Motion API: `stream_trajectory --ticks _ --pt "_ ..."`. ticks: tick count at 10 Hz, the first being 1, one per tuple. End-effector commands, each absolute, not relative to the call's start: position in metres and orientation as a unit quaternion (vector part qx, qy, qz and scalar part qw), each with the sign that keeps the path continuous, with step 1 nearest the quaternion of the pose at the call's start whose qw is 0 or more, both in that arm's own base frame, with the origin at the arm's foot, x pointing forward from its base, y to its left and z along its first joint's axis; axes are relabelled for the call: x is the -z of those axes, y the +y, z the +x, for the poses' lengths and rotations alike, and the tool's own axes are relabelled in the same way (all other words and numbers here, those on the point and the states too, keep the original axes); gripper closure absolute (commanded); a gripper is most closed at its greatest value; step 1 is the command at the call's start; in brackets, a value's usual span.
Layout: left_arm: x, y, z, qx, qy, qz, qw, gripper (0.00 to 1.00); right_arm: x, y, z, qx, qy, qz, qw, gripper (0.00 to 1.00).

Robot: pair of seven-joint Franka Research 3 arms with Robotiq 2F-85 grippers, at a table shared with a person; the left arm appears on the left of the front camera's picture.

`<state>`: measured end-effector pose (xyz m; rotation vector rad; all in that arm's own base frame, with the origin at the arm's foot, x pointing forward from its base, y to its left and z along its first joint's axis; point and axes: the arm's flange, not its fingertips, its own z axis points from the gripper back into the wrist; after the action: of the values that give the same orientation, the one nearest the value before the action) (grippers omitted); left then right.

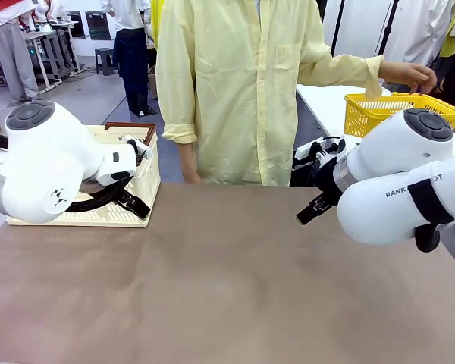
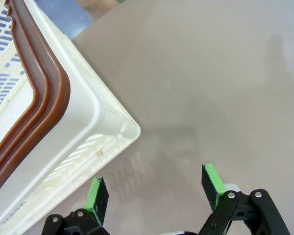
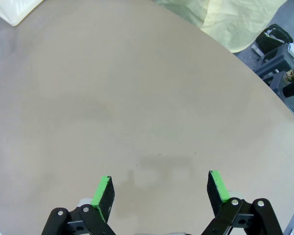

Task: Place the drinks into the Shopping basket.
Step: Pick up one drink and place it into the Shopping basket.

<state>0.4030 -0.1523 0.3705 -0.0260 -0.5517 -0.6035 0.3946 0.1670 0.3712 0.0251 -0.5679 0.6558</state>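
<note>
The drinks are out of view. The cream-white Shopping basket (image 1: 140, 178) with dark brown handles stands at the table's far left, partly hidden behind my left arm. In the left wrist view its near corner (image 2: 95, 125) lies just left of and beyond my left gripper (image 2: 154, 188), which is open with nothing between its green pads. My left gripper (image 1: 133, 203) hovers by the basket's front right side. My right gripper (image 3: 159, 193) is open and empty over bare table. In the front view my right gripper (image 1: 312, 210) hovers at the table's far right.
A person in a pale yellow shirt (image 1: 243, 91) stands at the far edge. Their hand (image 1: 409, 74) is over a yellow mesh basket (image 1: 398, 112) on a white table at the back right. The brown tabletop (image 1: 227, 280) is open between the arms.
</note>
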Motion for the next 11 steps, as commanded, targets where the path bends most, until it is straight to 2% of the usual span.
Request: stream_trajectory --ticks 1,3,4,5,6,7,8,9,10,11 --pt "-0.371 -0.152 0.403 0.293 -0.268 -0.013 0.918 0.0 -0.371 0.167 0.395 -0.317 -0.275 0.012 0.907 0.0" --pt "-0.371 -0.152 0.403 0.293 -0.268 -0.013 0.918 0.0 -0.371 0.167 0.395 -0.318 -0.275 0.012 0.907 0.0" --pt "-0.379 -0.154 0.395 0.314 -0.11 -0.089 0.939 0.0 -0.373 0.166 0.393 -0.257 -0.208 0.074 0.941 0.0" --pt "-0.389 -0.161 0.389 0.274 -0.005 -0.147 0.95 0.0 -0.378 0.158 0.389 -0.205 -0.15 0.111 0.961 0.0" --pt "-0.401 -0.169 0.381 0.263 0.053 -0.203 0.942 0.0 -0.389 0.147 0.387 -0.125 -0.082 0.179 0.972 0.0" --pt "-0.409 -0.168 0.375 0.288 0.087 -0.286 0.91 0.0 -0.399 0.133 0.385 -0.079 -0.051 0.215 0.972 0.0" --pt "-0.424 -0.162 0.372 0.293 0.097 -0.367 0.878 0.0 -0.413 0.114 0.379 -0.084 -0.026 0.305 0.948 0.0" --pt "-0.442 -0.142 0.369 0.3 0.097 -0.45 0.835 0.0 -0.432 0.089 0.369 -0.115 0.0 0.431 0.895 0.0" --pt "-0.464 -0.106 0.365 0.28 0.066 -0.506 0.813 0.0 -0.451 0.052 0.357 -0.113 -0.015 0.515 0.849 0.0" --pt "-0.479 -0.062 0.361 0.254 0.025 -0.534 0.806 0.0 -0.462 0.015 0.347 -0.075 -0.038 0.547 0.833 0.0"
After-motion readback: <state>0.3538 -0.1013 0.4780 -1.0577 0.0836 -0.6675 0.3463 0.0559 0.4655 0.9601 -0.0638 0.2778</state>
